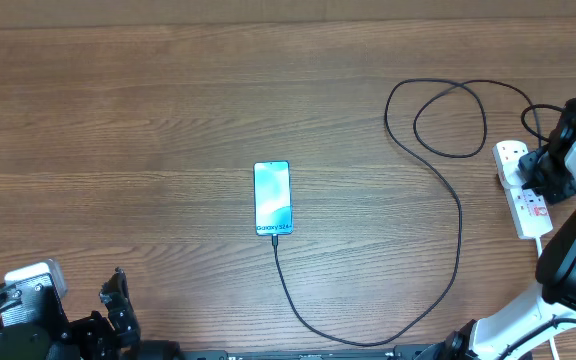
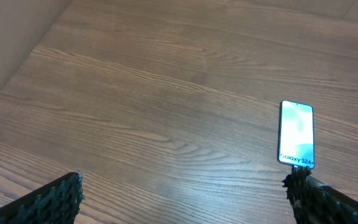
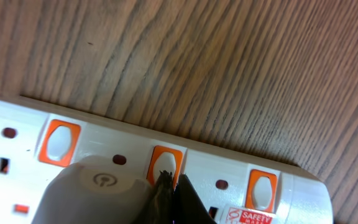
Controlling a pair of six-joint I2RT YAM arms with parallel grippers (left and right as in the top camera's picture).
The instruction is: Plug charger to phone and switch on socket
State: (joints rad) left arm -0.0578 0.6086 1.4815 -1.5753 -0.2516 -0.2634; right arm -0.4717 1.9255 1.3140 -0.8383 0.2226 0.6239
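At the table's right edge lies the socket (image 1: 528,212), rigid but light enough to skid; its orange switch (image 3: 166,162) wants a straight press, not a grasp. The right gripper (image 3: 169,186), clenched on nothing, points at it. The phone (image 1: 273,198) sits mid-table, the limp charger (image 1: 458,220) seemingly plugged in. The left gripper (image 2: 184,182) is released.

Likely a robotics lab; plain wood-grain table (image 1: 118,120)

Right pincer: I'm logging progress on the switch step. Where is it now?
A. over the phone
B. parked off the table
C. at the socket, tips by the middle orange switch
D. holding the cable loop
C: the right wrist view shows the right pincer, tips together, at the middle orange switch of the socket.
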